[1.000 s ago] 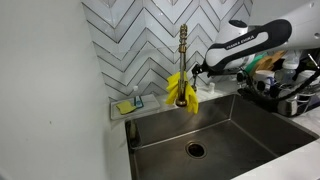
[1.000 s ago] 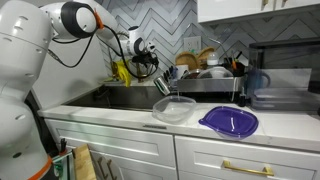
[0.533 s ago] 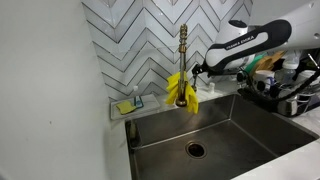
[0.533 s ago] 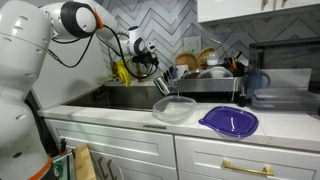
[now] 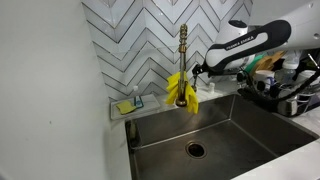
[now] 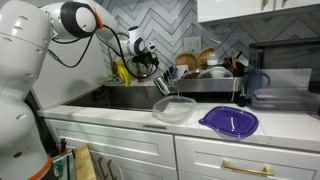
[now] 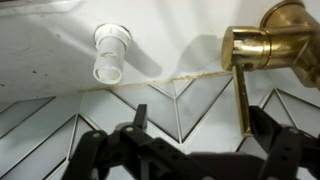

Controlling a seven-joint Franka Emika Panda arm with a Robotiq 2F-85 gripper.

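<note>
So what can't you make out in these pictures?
- Wrist view: brass faucet cut off by the right edge.
- In an exterior view, the counter hides the sink basin.
- In an exterior view, dish rack contents too small.
- In an exterior view, gripper too small to show its jaws.

White lettering on robot arm's dark band, too small to read; nothing else legible.

— What does the arm (image 6: 30, 70) look like?
— Glossy white, in fat rounded segments. There's an orange ring (image 6: 79, 16) at one joint and a dark band (image 5: 238, 42) with white lettering near the wrist.
— And the gripper (image 7: 195, 130)?
— Black all over, with linked metal fingers (image 7: 138, 120). A thin black cable (image 6: 110, 33) runs along to it.
</note>
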